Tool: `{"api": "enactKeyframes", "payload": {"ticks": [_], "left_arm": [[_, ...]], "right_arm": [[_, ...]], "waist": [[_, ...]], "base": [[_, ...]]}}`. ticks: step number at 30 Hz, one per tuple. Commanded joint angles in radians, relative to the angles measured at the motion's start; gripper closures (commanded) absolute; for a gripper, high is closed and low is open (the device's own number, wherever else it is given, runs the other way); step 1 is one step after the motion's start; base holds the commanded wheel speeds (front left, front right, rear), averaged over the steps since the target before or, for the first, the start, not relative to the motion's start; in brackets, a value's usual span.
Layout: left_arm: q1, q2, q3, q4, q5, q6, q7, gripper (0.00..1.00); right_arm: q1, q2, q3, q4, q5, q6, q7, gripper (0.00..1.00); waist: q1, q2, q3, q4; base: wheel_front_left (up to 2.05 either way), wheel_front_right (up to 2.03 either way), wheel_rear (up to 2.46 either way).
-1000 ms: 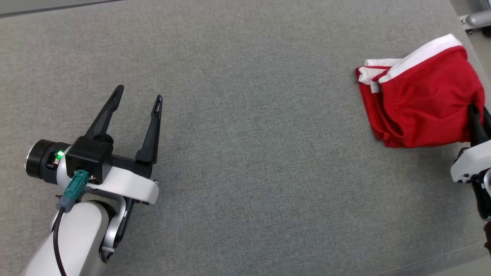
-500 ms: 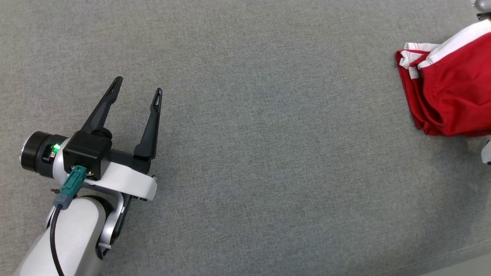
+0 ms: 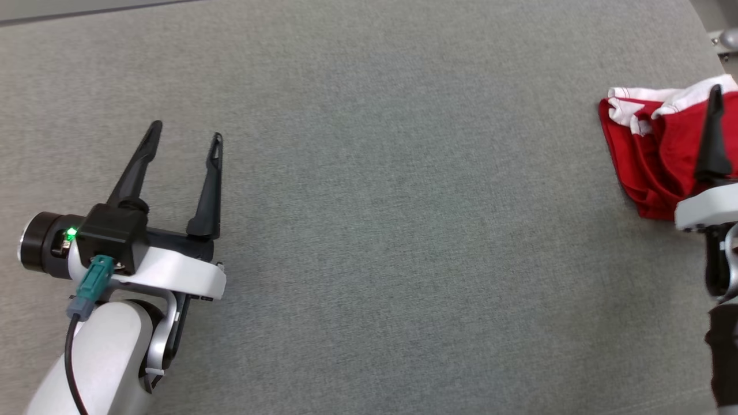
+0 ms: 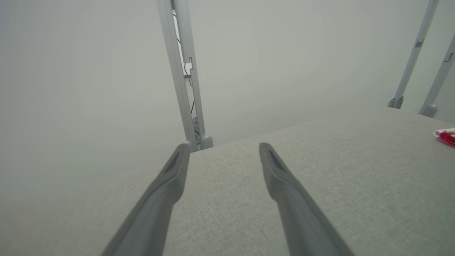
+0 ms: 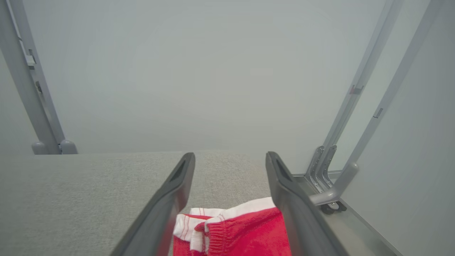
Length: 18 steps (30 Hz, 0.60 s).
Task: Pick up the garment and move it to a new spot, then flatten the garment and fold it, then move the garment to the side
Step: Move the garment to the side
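Note:
The garment [image 3: 651, 150] is red with a white band and lies folded at the far right of the grey table [image 3: 380, 190], near its right edge. In the right wrist view my right gripper [image 5: 230, 156] stands open just above the garment [image 5: 245, 231], which lies low between the two fingers without touching them. One of its dark fingers [image 3: 713, 138] crosses the garment in the head view. My left gripper [image 3: 185, 134] hovers open and empty over the table's left part, far from the garment. A sliver of the garment [image 4: 446, 136] peeks in at the right of the left wrist view.
Grey metal frame posts [image 5: 341, 160] stand just off the table's far right corner, close to the garment. Another post [image 4: 185, 78] rises behind the table's far edge ahead of the left gripper. A pale wall lies behind.
The head camera has shifted between frames. The garment was already folded, with the nearly closed right gripper at its edge, and now lies released, still folded. The right finger now points up over it.

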Motion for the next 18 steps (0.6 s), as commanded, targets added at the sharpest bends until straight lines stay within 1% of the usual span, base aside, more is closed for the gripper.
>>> {"api": "enactKeyframes", "payload": {"ticks": [1,4,8,14,18], "left_arm": [[0.006,-0.001,0.012,0.005,-0.007,0.011,-0.012,0.00],[0.023,-0.008,0.027,0.021,-0.020,0.023,-0.027,0.00],[0.041,-0.028,0.047,0.043,-0.049,0.034,-0.059,0.00],[0.077,-0.044,0.075,0.083,-0.065,0.050,-0.093,0.00],[0.099,-0.059,0.083,0.103,-0.076,0.034,-0.109,0.00]], "right_arm": [[0.031,0.010,0.017,-0.045,0.010,0.000,-0.002,0.00],[0.079,0.041,0.071,-0.147,0.025,0.000,-0.002,0.00],[0.145,0.070,0.143,-0.248,0.047,0.000,-0.002,0.00],[0.236,0.096,0.217,-0.319,0.056,0.000,-0.001,0.00],[0.291,0.100,0.227,-0.335,0.069,0.000,0.017,0.00]], "waist": [[0.0000,0.0000,-0.023,0.022],[0.0000,0.0000,-0.051,0.052],[0.0000,0.0000,-0.095,0.098],[0.0000,0.0000,-0.155,0.157],[0.0000,0.0000,-0.192,0.196]], "base": [[0.00,0.00,0.00],[0.00,0.00,0.00],[0.00,0.00,0.00],[0.00,0.00,0.00],[0.00,0.00,0.00]]}}
